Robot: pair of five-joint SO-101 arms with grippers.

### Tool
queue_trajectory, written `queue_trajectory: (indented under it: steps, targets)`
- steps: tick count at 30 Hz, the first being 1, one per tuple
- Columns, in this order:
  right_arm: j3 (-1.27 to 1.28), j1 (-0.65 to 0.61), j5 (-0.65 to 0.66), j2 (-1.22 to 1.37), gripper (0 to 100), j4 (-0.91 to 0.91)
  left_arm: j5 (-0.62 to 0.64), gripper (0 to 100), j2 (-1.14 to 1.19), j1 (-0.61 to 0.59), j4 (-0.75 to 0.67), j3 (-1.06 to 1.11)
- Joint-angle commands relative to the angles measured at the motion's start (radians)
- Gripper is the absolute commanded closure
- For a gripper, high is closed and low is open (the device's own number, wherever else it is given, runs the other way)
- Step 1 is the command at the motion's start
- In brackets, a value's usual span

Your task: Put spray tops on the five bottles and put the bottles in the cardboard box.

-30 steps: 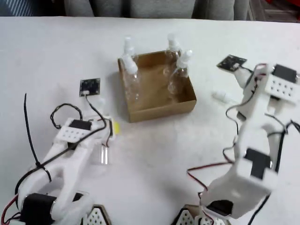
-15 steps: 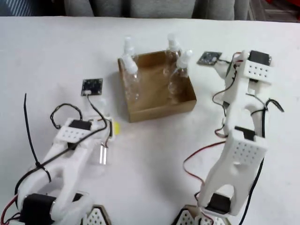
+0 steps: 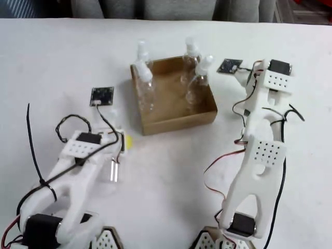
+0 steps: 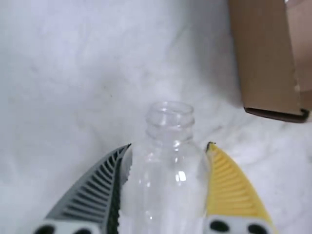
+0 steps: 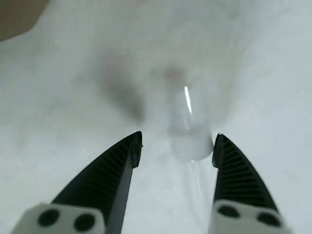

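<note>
My left gripper (image 4: 168,146) clamps the topless bottle (image 4: 168,175) near the table's left front, beside the cardboard box (image 3: 176,122); its long axis follows my fingers, neck pointing away from the wrist. My right gripper (image 5: 178,136), spread around the spray top (image 5: 189,141), has swung closer to the box.

You are working over a white table (image 3: 62,52), and its surface is showing faint grey marbling in both wrist views. Beyond its far edge, grey cushions (image 3: 171,8) are running along the back. A blue striped patch (image 3: 21,8) is peeking in at the far left corner, and something red (image 3: 311,4) is showing at the far right.
</note>
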Motion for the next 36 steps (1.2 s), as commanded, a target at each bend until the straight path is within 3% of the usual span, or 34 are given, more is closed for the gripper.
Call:
queue_trajectory:
  steps: [1,7,11,16,25,30,36]
  targets:
    - [-0.068,-0.005,0.043,0.012,80.3,0.016,-0.011,98,-0.044,-0.004,-0.025,-0.005]
    - [-0.069,-0.004,0.061,0.03,82.2,-0.001,-0.011,98,-0.044,-0.004,-0.025,-0.005]
    - [-0.095,-0.004,0.061,0.028,98.1,-0.033,-0.011,98,-0.044,-0.004,-0.025,-0.005]
    - [-0.199,-0.001,0.048,0.028,98.1,0.036,-0.011,98,-0.044,-0.004,-0.025,-0.005]
    - [-0.238,0.079,-0.382,-0.105,98.1,0.044,-0.005,98,-0.054,-0.01,-0.025,-0.008]
    - [0.014,0.13,-0.563,-0.329,98.1,0.044,-0.005,98,-0.177,-0.013,-0.017,-0.003]
    - [0.408,0.124,-0.689,-0.636,98.1,0.041,-0.011,98,-0.506,-0.004,-0.025,0.086]
